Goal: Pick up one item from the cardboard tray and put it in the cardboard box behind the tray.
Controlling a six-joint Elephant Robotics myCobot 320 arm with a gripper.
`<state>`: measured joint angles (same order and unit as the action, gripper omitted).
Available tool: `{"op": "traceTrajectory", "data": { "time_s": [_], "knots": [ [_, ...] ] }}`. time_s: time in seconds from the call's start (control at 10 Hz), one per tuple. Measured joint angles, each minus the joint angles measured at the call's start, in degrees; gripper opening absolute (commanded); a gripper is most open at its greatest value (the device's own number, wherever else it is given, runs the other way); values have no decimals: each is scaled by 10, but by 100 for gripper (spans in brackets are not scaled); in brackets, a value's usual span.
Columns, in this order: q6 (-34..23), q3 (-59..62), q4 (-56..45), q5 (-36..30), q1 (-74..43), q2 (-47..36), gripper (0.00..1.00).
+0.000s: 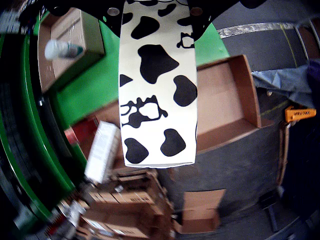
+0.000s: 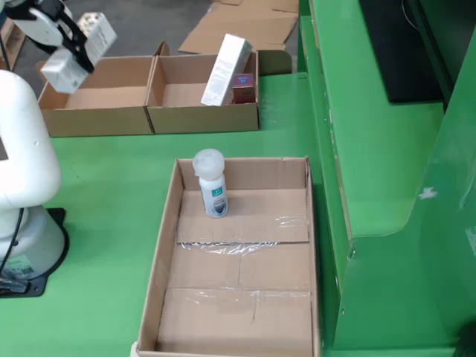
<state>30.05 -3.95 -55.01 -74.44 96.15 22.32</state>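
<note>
- In the still view the gripper [image 2: 71, 52] is hanging at the far left, above the left one of two open boxes.
- It is carrying a white carton [image 2: 95, 36]; in the gripper's own view the same carton [image 1: 157, 85] is showing as cow-patterned, filling the middle of the picture.
- A dark jaw is showing across the front of the carton in the still view, but how wide the jaws are standing cannot be read; the carton is hanging clear of any surface, so they are evidently clamping it.
- Below the carton, in the gripper view, the left box [image 1: 225, 100] is lying open and bare inside.
- In the still view that left box [image 2: 97, 93] is sitting just beside the right box [image 2: 204, 93], which is already holding a tall white carton [image 2: 225, 68] and a small dark red pack [image 2: 243, 88].
- The tray [image 2: 167, 245] is sitting nearer, with a white bottle [image 2: 211, 183] standing upright at its far end and the rest bare.
- Judging by this, the carry is nearly done and only the drop is remaining.
- Risk: the carton is looking long against the box, so letting go while off-centre could be landing it on a wall or flap and tipping it out onto the green table [image 2: 104, 171].
- Risk: dropping from this height could be making it bounce or stand on end.
</note>
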Motion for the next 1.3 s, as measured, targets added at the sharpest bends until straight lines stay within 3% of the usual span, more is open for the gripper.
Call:
{"op": "traceTrajectory", "data": {
  "time_s": [0.2, 0.6, 0.9, 1.3],
  "knots": [
    [-52, 25, 47, 0, 55, 55, 0],
    [-55, 25, 90, 0, 158, 127, 0],
    [-64, 25, 79, -21, 131, 170, 0],
    [-92, -79, 184, -50, 88, 151, 0]
  ]
}}
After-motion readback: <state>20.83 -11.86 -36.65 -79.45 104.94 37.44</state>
